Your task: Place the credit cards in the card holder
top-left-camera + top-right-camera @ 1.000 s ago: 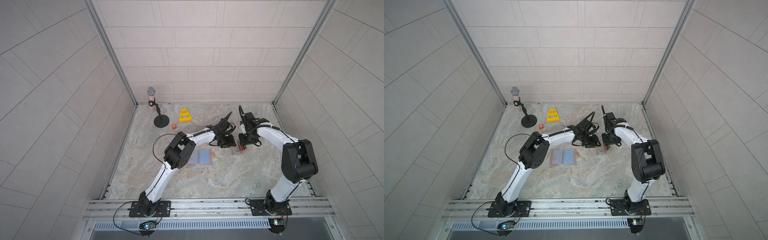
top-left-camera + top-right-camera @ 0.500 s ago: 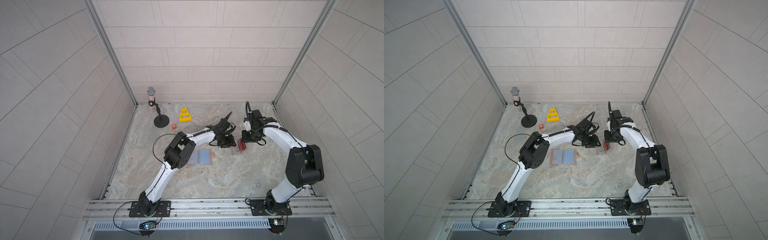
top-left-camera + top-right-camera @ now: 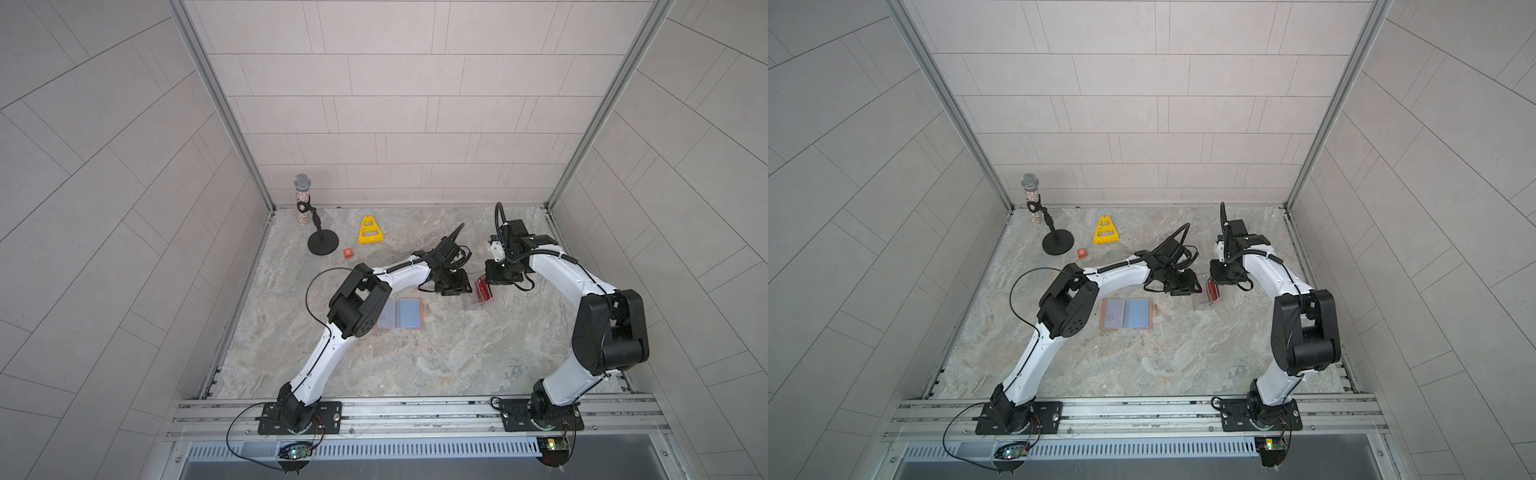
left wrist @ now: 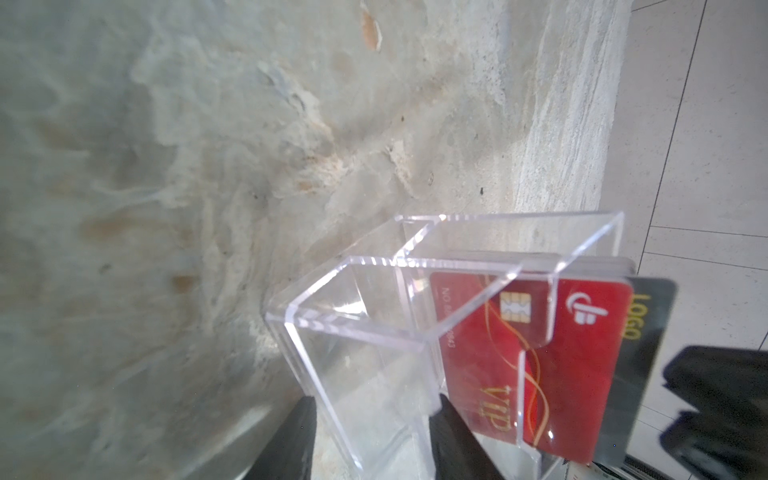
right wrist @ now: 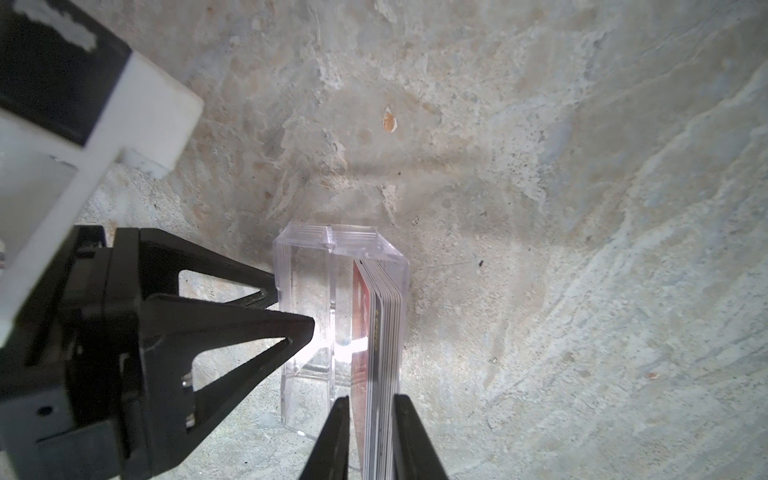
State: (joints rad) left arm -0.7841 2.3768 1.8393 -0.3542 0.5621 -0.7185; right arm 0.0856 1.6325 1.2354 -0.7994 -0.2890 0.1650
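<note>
Your right gripper (image 5: 372, 398) pinched the credit cards (image 5: 380, 353), upright on long edges, lengthwise front-to-back. Your left gripper (image 4: 374, 407) clamped the clear box (image 4: 353, 332).

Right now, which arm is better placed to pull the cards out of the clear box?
Right. The right gripper straddles the cards standing in the clear box, a finger on each side of the stack. The left gripper holds the box's empty half, steadying it.
</note>
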